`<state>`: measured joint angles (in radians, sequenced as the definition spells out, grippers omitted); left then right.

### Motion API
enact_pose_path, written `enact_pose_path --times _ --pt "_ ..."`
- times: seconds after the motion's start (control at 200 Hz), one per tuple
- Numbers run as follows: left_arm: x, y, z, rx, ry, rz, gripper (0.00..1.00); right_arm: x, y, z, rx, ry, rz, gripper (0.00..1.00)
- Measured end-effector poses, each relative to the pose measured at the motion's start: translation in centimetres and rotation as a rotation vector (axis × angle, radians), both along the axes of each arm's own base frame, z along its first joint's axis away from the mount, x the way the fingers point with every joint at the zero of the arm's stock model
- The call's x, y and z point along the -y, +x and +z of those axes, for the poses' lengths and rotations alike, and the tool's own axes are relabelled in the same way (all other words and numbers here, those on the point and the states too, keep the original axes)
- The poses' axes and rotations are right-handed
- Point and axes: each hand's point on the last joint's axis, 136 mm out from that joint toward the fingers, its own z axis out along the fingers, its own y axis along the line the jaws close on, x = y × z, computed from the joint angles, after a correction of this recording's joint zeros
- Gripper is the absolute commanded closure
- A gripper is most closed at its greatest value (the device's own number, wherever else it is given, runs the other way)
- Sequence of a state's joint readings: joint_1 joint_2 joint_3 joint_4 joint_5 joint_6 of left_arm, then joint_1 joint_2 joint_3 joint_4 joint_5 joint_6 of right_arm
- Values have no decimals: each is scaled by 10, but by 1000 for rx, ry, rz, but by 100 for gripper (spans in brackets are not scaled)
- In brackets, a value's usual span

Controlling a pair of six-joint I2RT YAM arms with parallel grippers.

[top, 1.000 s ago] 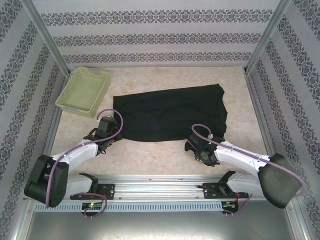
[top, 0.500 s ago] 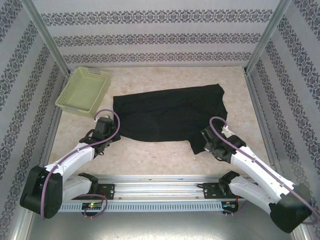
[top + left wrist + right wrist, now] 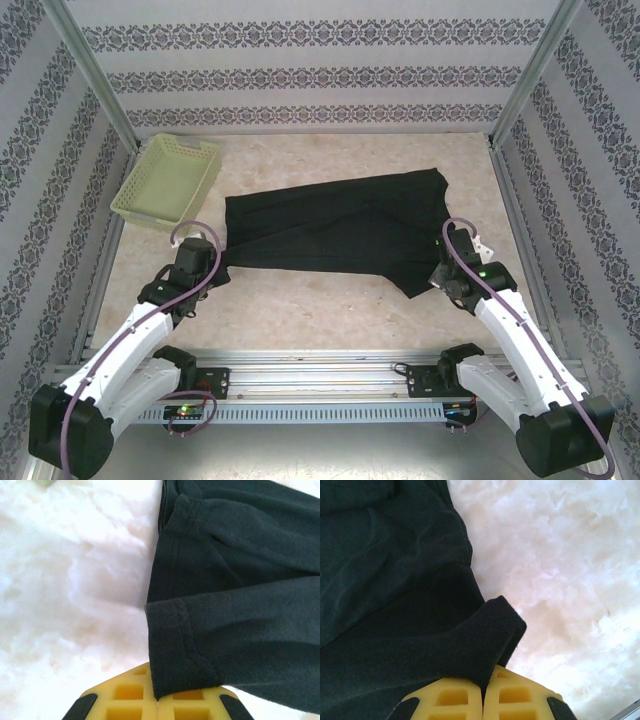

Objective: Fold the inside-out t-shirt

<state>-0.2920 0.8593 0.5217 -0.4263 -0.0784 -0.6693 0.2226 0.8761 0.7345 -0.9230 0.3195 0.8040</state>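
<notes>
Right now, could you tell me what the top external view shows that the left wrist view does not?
Top external: the full outline of the black short-sleeved t-shirt spread across the pale marbled table, the pale yellow-green plastic lattice basket in full at back left, apart from the shirt, and the right arm's fingers at the shirt's near right corner. Left wrist: close up, the left arm's yellow fingers shut on a stitched hem edge. Both: the shirt and the table.
</notes>
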Motion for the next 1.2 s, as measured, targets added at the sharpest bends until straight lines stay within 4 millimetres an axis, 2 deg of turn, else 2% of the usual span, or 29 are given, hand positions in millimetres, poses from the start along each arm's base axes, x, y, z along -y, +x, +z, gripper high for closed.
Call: enact_pose_path --times 0.095,0.185,0.265,0.335,0.425,0.625,0.789,0.994,1.199 --pt "5 -8 -17 -88 -27 -6 100 -1 5 5 19 2 18 100" --pt "9 -15 -46 -218 -23 -17 100 -6 14 8 31 11 45 100" --pt "9 -22 -71 -339 -7 -15 100 -12 27 10 28 15 74 100" --pt "7 -20 -80 -388 -6 -5 100 -17 41 13 27 12 100 100" --pt "7 -6 -74 -384 -14 4 100 -22 65 23 39 4 129 100" --pt "7 57 -38 -270 -32 22 100 -35 134 48 88 -26 180 100" --pt "4 93 -38 -273 -34 33 100 -41 188 53 86 -72 202 100" --pt "-1 128 -40 -273 -33 51 100 -38 245 47 76 -112 194 100" --pt "-8 159 -28 -235 -28 73 100 -34 280 22 31 -129 190 100"
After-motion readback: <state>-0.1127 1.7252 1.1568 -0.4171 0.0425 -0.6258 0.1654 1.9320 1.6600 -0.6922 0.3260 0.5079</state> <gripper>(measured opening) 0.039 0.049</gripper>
